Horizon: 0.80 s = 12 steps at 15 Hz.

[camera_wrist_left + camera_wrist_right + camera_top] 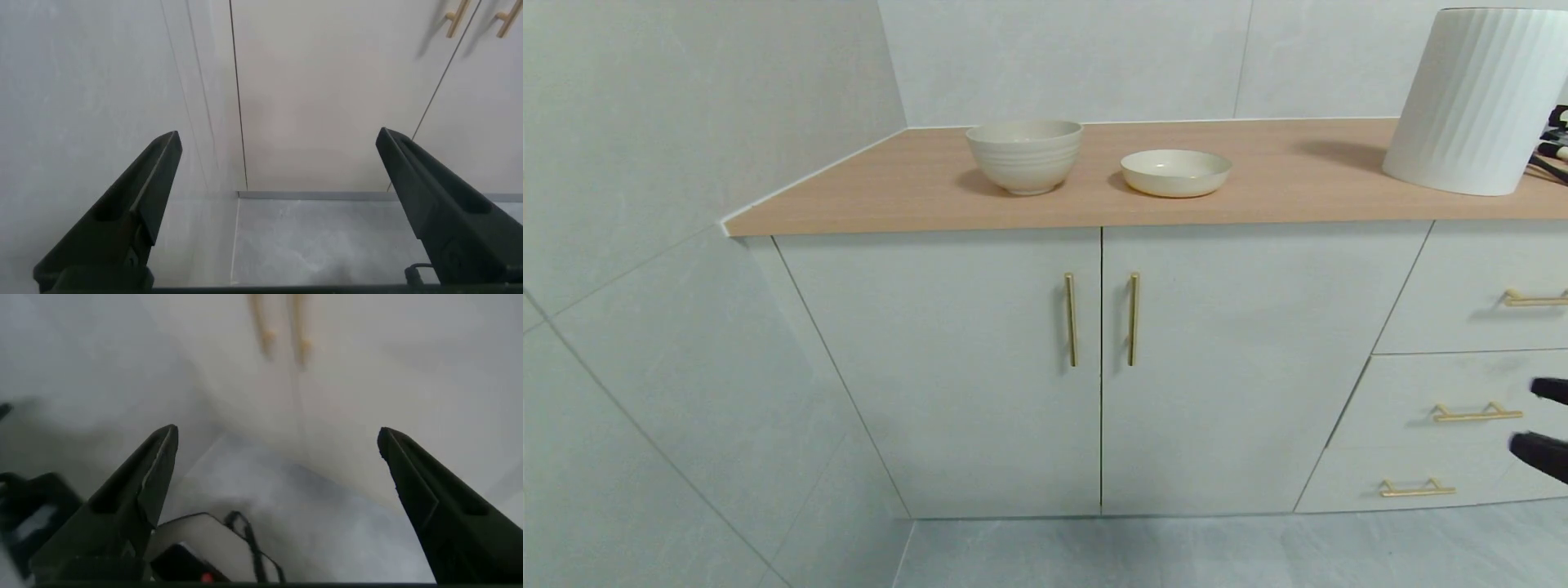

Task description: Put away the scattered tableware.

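Sitting side by side on the brown wooden surface (1282, 188), upper middle of the frame, are a deep cream bowl (1024, 155) and a shallow cream dish (1175, 171), while the left jaws and right jaws are wide apart.

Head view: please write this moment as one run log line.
bowl and shallow dish: apart on counter | cabinet doors: shut | left pincer: open, empty | right pincer: open, empty

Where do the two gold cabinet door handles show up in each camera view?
Head view: door handles at centre, below the counter.
Left wrist view: door handles at the picture's upper right corner.
Right wrist view: door handles at the picture's upper edge, mid-width.
Shared landmark: the seam between the two doors.
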Available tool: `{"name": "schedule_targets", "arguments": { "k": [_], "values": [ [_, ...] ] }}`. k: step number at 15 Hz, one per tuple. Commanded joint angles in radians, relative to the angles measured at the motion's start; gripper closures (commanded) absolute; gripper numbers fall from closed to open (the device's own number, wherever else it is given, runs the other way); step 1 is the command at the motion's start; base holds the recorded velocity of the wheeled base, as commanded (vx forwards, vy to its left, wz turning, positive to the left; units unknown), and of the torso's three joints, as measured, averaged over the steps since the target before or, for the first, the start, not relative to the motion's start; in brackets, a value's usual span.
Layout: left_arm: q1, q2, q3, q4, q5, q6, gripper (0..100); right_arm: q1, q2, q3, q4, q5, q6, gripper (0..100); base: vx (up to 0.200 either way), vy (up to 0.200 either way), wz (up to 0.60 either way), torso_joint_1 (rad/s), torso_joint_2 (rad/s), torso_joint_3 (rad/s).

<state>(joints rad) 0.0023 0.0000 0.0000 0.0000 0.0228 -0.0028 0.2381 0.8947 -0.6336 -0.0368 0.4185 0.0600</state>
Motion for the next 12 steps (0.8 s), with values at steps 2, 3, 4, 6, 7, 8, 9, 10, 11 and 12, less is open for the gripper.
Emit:
{"name": "schedule_targets", "arguments": {
  "k": [2,3,4,6,7,8,9,10,11,12],
  "values": [
    [0.001,0.000,0.000,0.000,0.000,0.000,0,0.162,0.486,-0.199,-0.195,0.011,0.018,0,0.000,0.000,0.00,0.000,0.00,0.000],
    [-0.001,0.000,0.000,0.000,0.000,0.000,0,0.170,0.575,-0.245,-0.239,0.011,0.026,0,0.000,0.000,0.00,0.000,0.00,0.000],
    [0.001,0.000,0.000,0.000,0.000,0.000,0,0.175,0.636,-0.279,-0.262,0.011,0.034,0,0.000,0.000,0.00,0.000,0.00,0.000],
    [0.001,0.000,0.000,0.000,0.000,0.000,0,0.188,0.762,-0.363,-0.278,0.014,0.037,0,0.000,0.000,0.00,0.000,0.00,0.000],
    [0.001,0.000,0.000,0.000,0.000,0.000,0,0.204,0.814,-0.406,-0.278,0.014,0.043,0,0.000,0.000,0.00,0.000,0.00,0.000],
    [0.001,0.000,0.000,0.000,0.000,0.000,0,0.211,0.848,-0.432,-0.278,0.014,0.054,0,0.000,0.000,0.00,0.000,0.00,0.000],
    [0.001,0.000,0.000,0.000,0.000,0.000,0,0.230,0.914,-0.491,-0.285,0.014,0.087,0,0.000,0.000,0.00,0.000,0.00,0.000],
    [0.001,0.000,0.000,0.000,0.000,0.000,0,0.233,0.943,-0.512,-0.293,0.014,0.106,0,0.000,0.000,0.00,0.000,0.00,0.000],
    [0.001,0.000,0.000,0.000,0.000,0.000,0,0.233,0.965,-0.518,-0.314,0.014,0.119,0,0.000,0.000,0.00,0.000,0.00,0.000],
    [0.001,0.000,0.000,0.000,0.000,0.000,0,0.233,1.001,-0.514,-0.368,0.013,0.142,0,0.000,0.000,0.00,0.000,0.00,0.000]
  ]
}}
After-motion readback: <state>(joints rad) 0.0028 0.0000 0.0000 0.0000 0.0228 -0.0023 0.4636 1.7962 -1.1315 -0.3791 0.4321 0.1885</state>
